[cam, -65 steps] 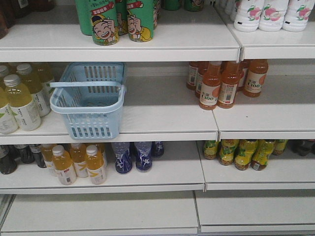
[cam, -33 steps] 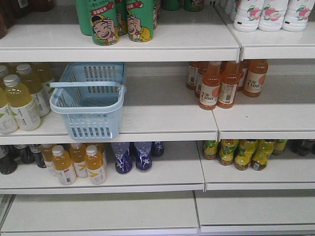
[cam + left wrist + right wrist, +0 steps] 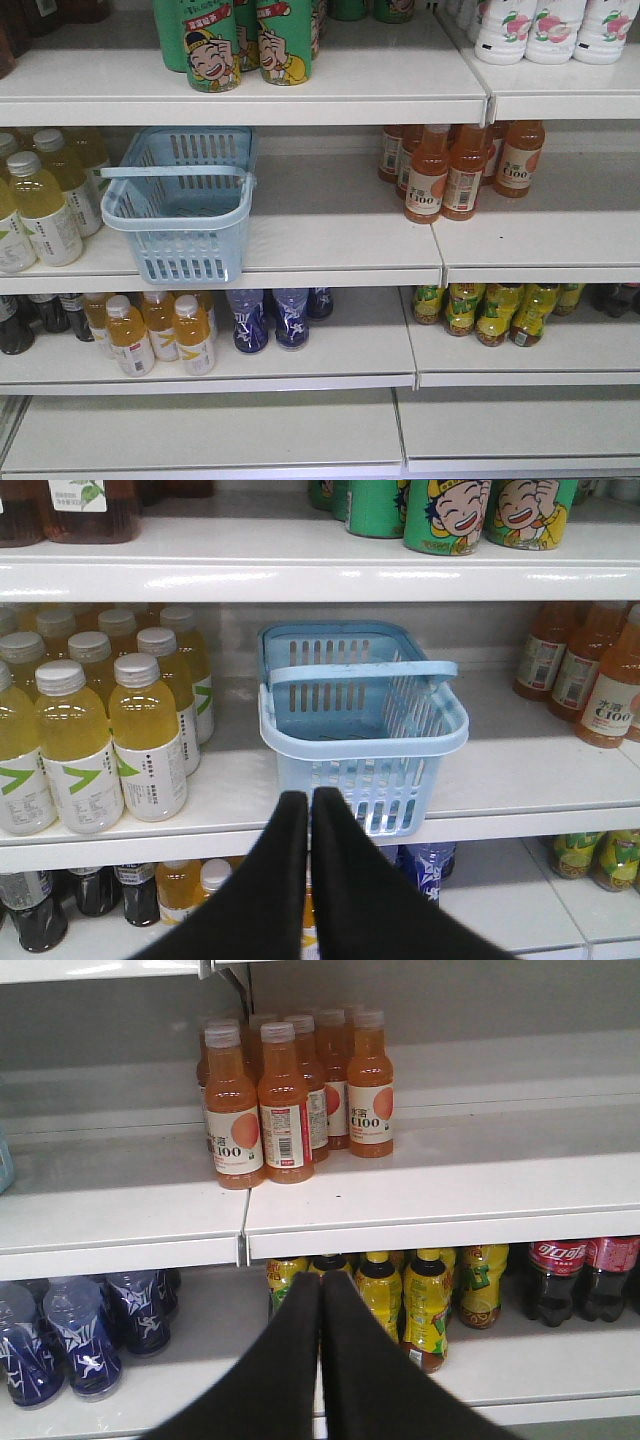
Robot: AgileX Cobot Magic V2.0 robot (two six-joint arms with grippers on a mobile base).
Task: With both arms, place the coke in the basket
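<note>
Left claw pressed together, holding nothing, aimed at basket on the middle shelf. Right claw same, fingers together and empty, facing orange juice bottles. No coke can in any view, only dark cola bottles. Nothing on the shelves moved over the last second, so I'd say pickup hasn't started.

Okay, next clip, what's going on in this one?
Nothing is being handled yet. The light blue basket looks empty and sits on the middle shelf beside pale yellow bottles. The left claw is shut, holding nothing, pointed toward the basket. The right claw is shut and empty too, facing the orange bottles. No red coke can shows in any view, only dark cola bottles on a lower shelf.
</note>
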